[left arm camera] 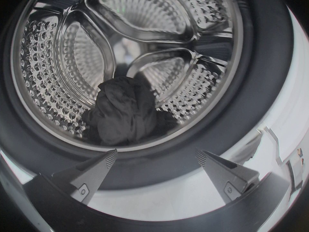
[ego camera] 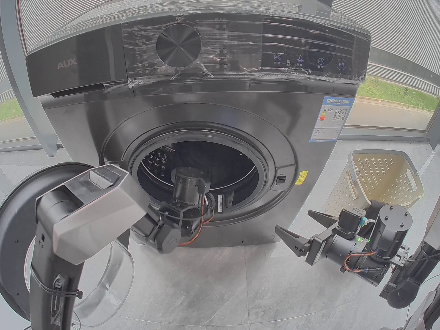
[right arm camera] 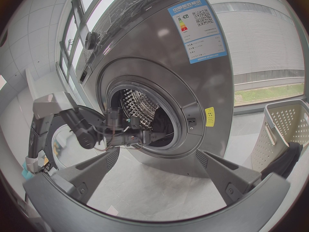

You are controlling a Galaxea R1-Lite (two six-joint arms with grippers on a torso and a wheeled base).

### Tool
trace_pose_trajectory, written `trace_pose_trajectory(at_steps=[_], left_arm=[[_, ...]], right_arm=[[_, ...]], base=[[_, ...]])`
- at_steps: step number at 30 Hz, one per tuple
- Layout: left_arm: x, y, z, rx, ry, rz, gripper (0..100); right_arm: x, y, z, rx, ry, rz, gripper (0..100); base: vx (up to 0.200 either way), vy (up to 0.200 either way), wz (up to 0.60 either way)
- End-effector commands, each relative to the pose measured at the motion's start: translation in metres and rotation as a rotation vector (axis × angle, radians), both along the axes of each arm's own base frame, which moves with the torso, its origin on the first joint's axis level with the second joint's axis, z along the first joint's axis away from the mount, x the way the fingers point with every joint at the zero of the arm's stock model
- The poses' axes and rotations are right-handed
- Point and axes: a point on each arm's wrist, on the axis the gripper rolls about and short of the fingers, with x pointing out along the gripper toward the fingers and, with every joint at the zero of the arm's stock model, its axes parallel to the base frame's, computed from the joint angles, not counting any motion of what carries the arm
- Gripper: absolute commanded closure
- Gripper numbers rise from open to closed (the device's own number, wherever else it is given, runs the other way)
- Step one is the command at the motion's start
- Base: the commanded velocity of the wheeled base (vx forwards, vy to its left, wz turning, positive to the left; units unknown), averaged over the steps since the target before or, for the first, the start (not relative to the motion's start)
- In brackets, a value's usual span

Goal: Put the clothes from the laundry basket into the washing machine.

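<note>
Where the head view looked down on the site, the washing machine [ego camera: 197, 101] stood with its door [ego camera: 13, 234] swung fully open to the robot's left, leaving the round port [ego camera: 275, 161] unobstructed. The left arm extended from the lower left, its wrist at the port's lower lip and pointed inward. The right gripper [ego camera: 293, 221] hung low over bare floor [ego camera: 220, 280], well apart from the machine's front, its fingers spread wide and holding nothing. The laundry basket [ego camera: 385, 179] stood just beside the machine's right corner, behind that arm.

From the left wrist view, the left gripper [left arm camera: 155, 153] sat level with the grey gasket [left arm camera: 257, 81], jaws wide apart and empty. A dark garment [left arm camera: 124, 113] lay bunched on the bottom of the drum [left arm camera: 48, 81], apart from both fingertips. Open room was noted above and around the bundle.

From the right wrist view, floor lay open between the spread fingers and the machine's base. A dark cloth [right arm camera: 286, 161] hung over the near rim of the basket, off to the side of the gripper and not in contact with it.
</note>
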Motion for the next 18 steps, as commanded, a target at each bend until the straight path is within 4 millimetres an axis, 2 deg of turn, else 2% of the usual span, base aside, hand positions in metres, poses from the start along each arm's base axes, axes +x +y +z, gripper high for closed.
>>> trace_pose_trajectory(at_steps=[1, 3, 7, 8, 11, 14, 15, 18], left_arm=[[-0.101, -0.003, 0.048, -0.019, -0.023, -0.148, 0], [-0.128, 0.007, 0.06, -0.016, -0.015, -0.173, 0], [-0.152, 0.021, 0.067, -0.009, -0.003, -0.191, 0], [-0.165, 0.03, 0.075, -0.025, -0.009, -0.197, 0], [-0.184, 0.041, 0.091, -0.082, -0.024, -0.206, 0], [-0.192, 0.047, 0.099, -0.109, -0.037, -0.202, 0], [-0.202, 0.061, 0.112, -0.135, -0.07, -0.182, 0], [-0.217, 0.078, 0.117, -0.149, -0.089, -0.141, 0]], right_arm=[[-0.003, -0.001, 0.0, -0.004, 0.003, 0.006, 0], [-0.005, -0.001, 0.0, -0.007, 0.003, 0.006, 0], [-0.009, -0.002, 0.0, -0.012, 0.007, 0.012, 0], [-0.011, -0.003, 0.002, -0.009, 0.0, 0.014, 0], [-0.014, -0.006, 0.006, -0.003, -0.013, 0.013, 0], [-0.017, -0.008, 0.007, -0.006, -0.019, 0.012, 0], [-0.022, -0.015, 0.011, -0.022, -0.039, 0.002, 0], [-0.03, -0.025, 0.014, -0.026, -0.053, -0.011, 0]], base=[[0.0, 0.0, 0.0], [0.0, 0.0, 0.0], [0.0, 0.0, 0.0], [0.0, 0.0, 0.0], [0.0, 0.0, 0.0], [0.0, 0.0, 0.0], [0.0, 0.0, 0.0], [0.0, 0.0, 0.0]])
